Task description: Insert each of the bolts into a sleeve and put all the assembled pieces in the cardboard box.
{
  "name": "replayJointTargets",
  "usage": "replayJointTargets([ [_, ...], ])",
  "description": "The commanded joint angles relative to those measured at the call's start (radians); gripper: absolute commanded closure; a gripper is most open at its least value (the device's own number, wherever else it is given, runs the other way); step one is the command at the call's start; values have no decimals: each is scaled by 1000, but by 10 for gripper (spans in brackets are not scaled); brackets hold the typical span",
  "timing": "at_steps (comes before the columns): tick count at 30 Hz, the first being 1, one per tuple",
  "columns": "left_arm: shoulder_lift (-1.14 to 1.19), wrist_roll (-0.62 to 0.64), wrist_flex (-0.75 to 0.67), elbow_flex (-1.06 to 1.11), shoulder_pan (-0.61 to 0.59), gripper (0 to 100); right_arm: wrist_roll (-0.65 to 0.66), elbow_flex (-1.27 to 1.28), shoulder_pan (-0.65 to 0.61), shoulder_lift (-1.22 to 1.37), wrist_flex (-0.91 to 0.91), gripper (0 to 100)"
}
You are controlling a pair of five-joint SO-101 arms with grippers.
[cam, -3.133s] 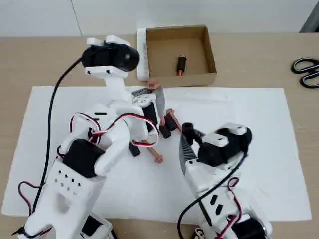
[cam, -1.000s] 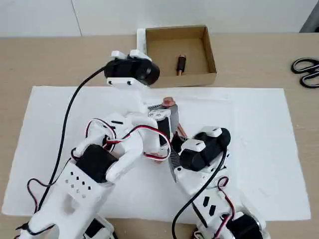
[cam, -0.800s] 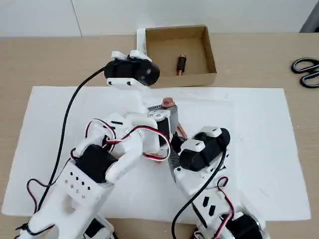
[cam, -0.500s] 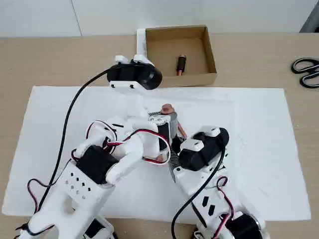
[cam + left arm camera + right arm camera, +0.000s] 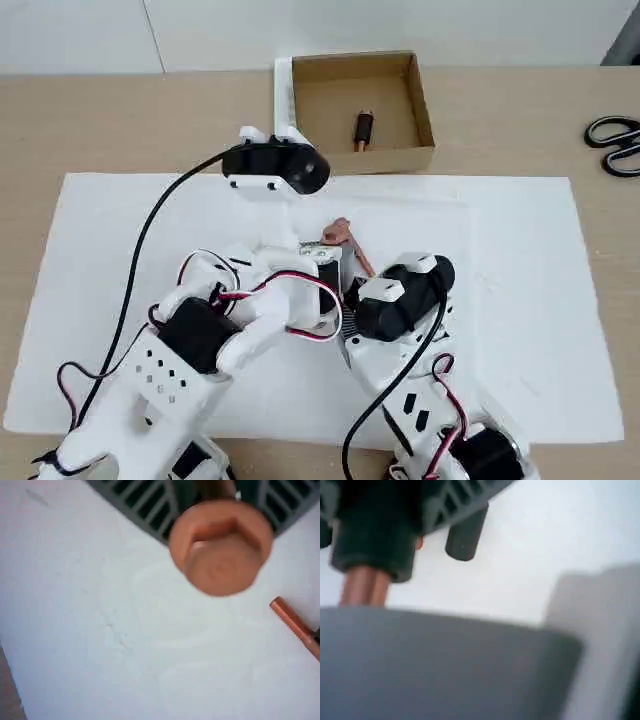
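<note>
My left gripper [image 5: 338, 240] is shut on a copper bolt [image 5: 337, 229] over the middle of the white sheet. In the left wrist view the bolt's hex head [image 5: 220, 547] sits between ribbed grey fingers [image 5: 140, 510]. My right gripper [image 5: 346, 292] is right beside it, shut on a black sleeve [image 5: 372, 535], and a copper shaft [image 5: 362, 587] sticks out of that sleeve's end. A second black sleeve [image 5: 465, 535] lies on the sheet just beyond. A loose bolt [image 5: 295, 627] lies nearby. The cardboard box [image 5: 424, 100] stands at the back with one assembled piece [image 5: 364, 128] in it.
A white paper sheet [image 5: 520, 280] covers the wooden table. Scissors [image 5: 615, 143] lie at the far right edge. Both arms crowd the sheet's middle, and their bodies hide the parts lying beneath them.
The left arm has swung right and nearer, bringing the bolt down against the right gripper. The right arm has shifted left with its sleeve to meet it.
</note>
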Motion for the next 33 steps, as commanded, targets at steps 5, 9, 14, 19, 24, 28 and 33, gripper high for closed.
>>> replayJointTargets([
  [5,-9,-5,77,2,-8,994,3,-21,13,-13,-31,995],
  [9,-9,-5,98,2,-11,994,3,-21,13,-13,-31,995],
  [14,-9,-6,97,2,-5,987,3,-21,13,-13,-31,995],
  [19,-9,-40,173,-27,-5,882,3,-21,13,-13,-31,995],
  [24,-9,-40,259,-107,-5,742,3,-21,13,-13,-31,995],
  [28,-9,-41,298,-156,-6,738,3,-21,13,-13,-31,995],
  [33,-9,-41,347,-272,-11,737,3,-21,13,-13,-31,995],
])
